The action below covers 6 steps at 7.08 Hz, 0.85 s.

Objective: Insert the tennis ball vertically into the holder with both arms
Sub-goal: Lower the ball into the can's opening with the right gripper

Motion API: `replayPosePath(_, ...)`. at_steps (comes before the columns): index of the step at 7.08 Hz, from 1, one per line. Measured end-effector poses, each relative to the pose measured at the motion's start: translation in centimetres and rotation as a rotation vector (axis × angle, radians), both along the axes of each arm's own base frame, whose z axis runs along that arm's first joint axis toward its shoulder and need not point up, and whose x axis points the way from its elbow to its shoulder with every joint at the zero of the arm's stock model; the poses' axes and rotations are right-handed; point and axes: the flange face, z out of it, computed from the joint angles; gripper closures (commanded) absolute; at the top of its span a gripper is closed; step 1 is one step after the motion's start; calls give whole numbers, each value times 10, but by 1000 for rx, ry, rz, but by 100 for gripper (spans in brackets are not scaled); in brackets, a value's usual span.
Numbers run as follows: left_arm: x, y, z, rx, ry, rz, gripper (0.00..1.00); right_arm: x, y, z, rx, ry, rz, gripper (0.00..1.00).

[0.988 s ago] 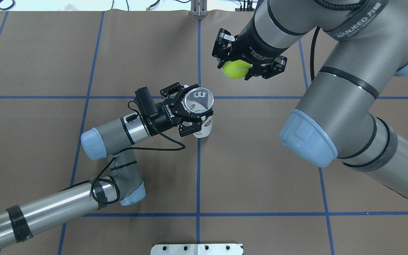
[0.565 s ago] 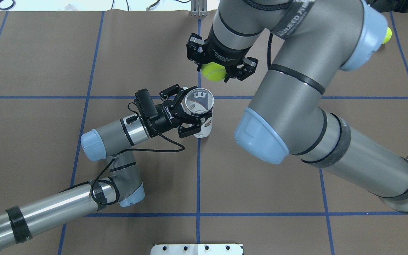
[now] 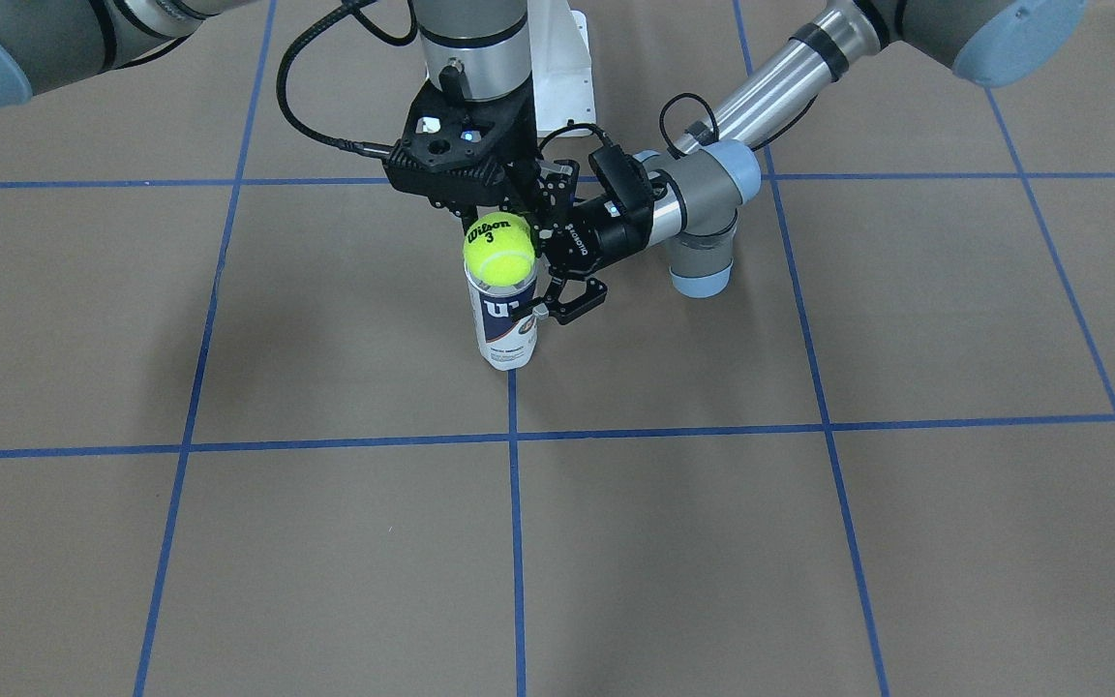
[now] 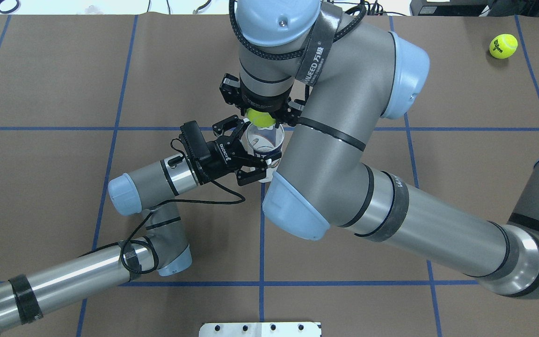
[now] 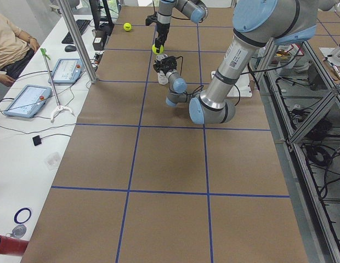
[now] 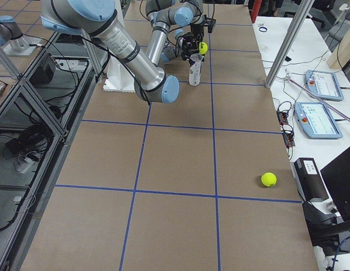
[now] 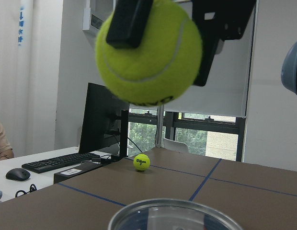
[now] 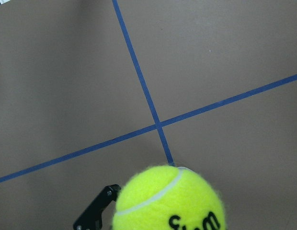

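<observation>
The fuzzy neon yellow-green tennis ball (image 3: 498,251) hangs just above the open mouth of the clear plastic cylindrical can holder (image 3: 503,319), pinched between the right gripper's (image 4: 261,118) jaws. The holder stands upright on the brown table (image 3: 809,503), clasped round its upper part by the left gripper's (image 4: 246,157) jaws. In the left wrist view the ball looks slightly off the rim's centre, so centre it over the opening first, lower straight down, and release only once it sits inside the rim, while the left arm keeps the holder steady.
</observation>
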Motion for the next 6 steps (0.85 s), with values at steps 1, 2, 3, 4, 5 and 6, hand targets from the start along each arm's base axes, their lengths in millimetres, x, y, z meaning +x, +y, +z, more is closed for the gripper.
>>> replayPosePath(1, 0, 0, -1, 0, 1, 0, 4, -6, 5, 4, -4, 10, -7, 87)
replayPosePath(2, 1, 1, -1, 0, 2, 1, 4, -9, 9, 8, -12, 22, -15, 62)
replayPosePath(3, 1, 1, -1, 0, 2, 1, 4, -11, 13, 10, -17, 30, -21, 15)
replayPosePath(4, 1, 1, -1, 0, 2, 1, 4, -11, 16, 10, -19, 34, -24, 2)
replayPosePath(5, 1, 1, -1, 0, 2, 1, 4, -11, 18, 10, -17, 34, -25, 2)
replayPosePath(6, 1, 1, -1, 0, 2, 1, 4, -10, 20, 9, -13, 30, -27, 2)
